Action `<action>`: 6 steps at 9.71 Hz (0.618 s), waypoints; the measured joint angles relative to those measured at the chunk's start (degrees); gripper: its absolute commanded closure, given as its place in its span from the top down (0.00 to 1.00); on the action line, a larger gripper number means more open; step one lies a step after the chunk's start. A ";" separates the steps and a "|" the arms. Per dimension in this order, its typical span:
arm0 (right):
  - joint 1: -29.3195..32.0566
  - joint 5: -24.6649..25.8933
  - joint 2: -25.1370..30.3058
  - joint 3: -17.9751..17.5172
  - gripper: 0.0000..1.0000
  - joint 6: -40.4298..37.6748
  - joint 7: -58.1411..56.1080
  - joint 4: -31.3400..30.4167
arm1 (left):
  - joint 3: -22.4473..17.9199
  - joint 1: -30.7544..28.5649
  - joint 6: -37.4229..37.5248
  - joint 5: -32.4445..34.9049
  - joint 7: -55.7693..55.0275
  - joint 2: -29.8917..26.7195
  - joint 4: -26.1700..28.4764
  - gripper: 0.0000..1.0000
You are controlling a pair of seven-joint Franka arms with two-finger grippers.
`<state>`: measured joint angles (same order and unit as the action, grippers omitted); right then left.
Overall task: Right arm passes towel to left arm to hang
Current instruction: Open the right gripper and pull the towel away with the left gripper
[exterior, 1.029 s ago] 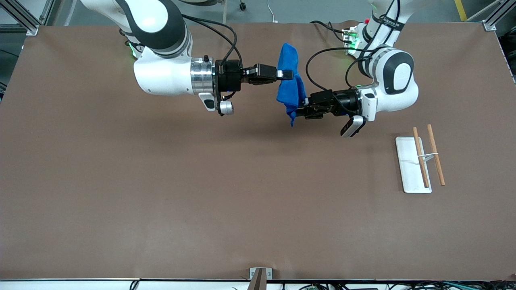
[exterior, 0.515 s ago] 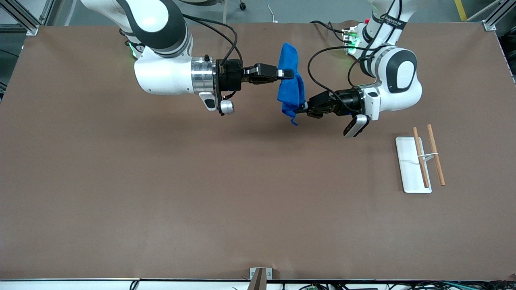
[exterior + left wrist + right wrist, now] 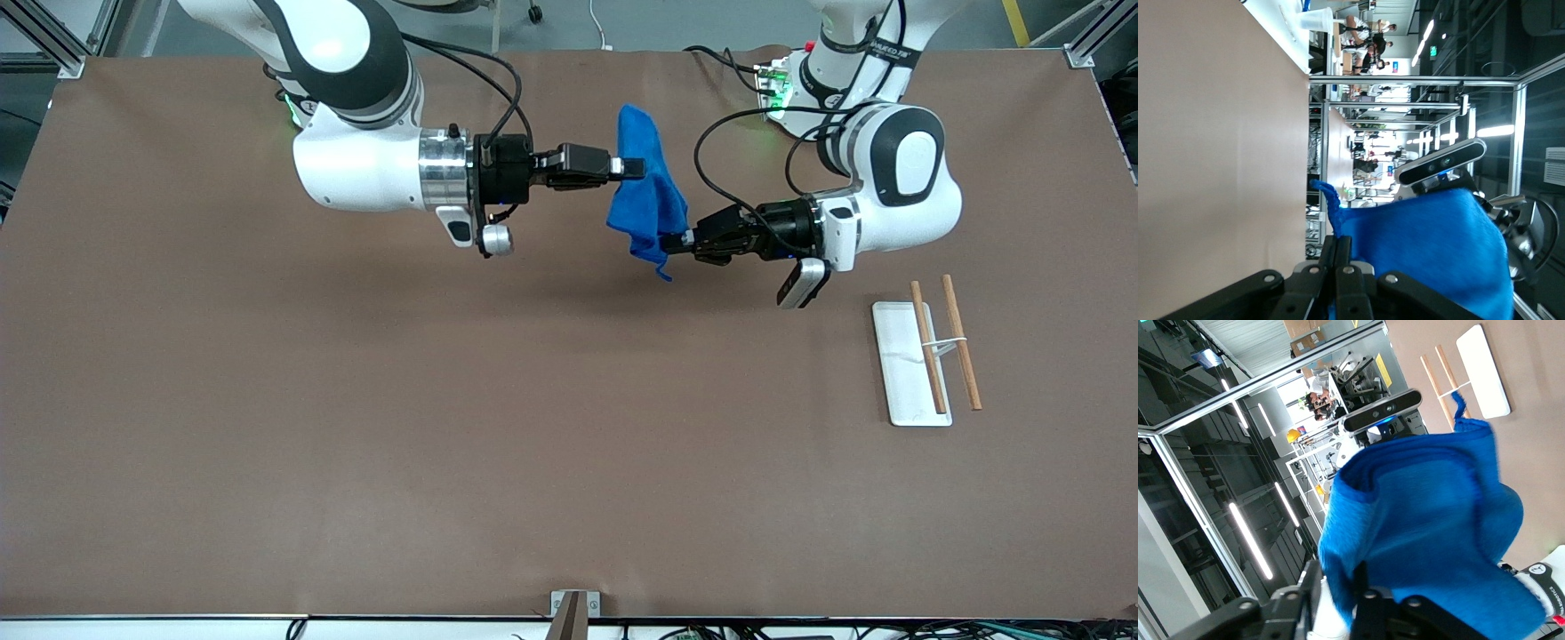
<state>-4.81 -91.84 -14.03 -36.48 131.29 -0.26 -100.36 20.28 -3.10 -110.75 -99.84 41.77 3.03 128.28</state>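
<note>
A brown mat covers the bench [image 3: 356, 427], with aluminium frame posts at its two corners on the robots' side and a hall with ceiling lights showing in both wrist views. The right gripper [image 3: 629, 167] is at the upper part of the blue towel [image 3: 649, 196], its fingers opening to let go of the cloth; in the right wrist view the fingers [image 3: 1361, 597] open at the towel's [image 3: 1425, 533] folds. The left gripper [image 3: 685, 240] is clamped on the towel's lower part, its fingers [image 3: 1341, 263] meeting on the blue cloth [image 3: 1431, 253] in the left wrist view. So the towel hangs in the air between the two grippers, over the middle of the bench toward the robots' edge, with one corner dangling below the left gripper. Both arms reach in level, wrists horizontal, pointing at each other. Toward the left arm's end of the bench lies a white tray [image 3: 902, 373] with two wooden sticks [image 3: 929, 347], one on the tray and the other just beside it.
</note>
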 measured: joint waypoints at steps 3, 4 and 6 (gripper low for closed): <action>5.68 26.29 -0.04 0.35 1.00 -3.36 13.98 0.18 | -2.53 -0.05 0.01 11.47 -6.36 -0.28 -2.69 0.00; 7.10 36.09 0.02 0.76 1.00 -5.49 18.44 0.27 | -3.74 -0.02 -0.03 17.10 -9.05 -0.45 -4.16 0.00; 8.48 56.65 0.63 2.88 1.00 -8.77 28.05 0.59 | -8.68 -0.11 -0.06 30.46 -13.92 -0.71 -7.43 0.00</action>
<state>3.67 -35.19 -13.40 -33.60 122.51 27.78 -99.76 11.60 -3.21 -110.81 -69.38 27.85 2.32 120.85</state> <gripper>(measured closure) 0.000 0.982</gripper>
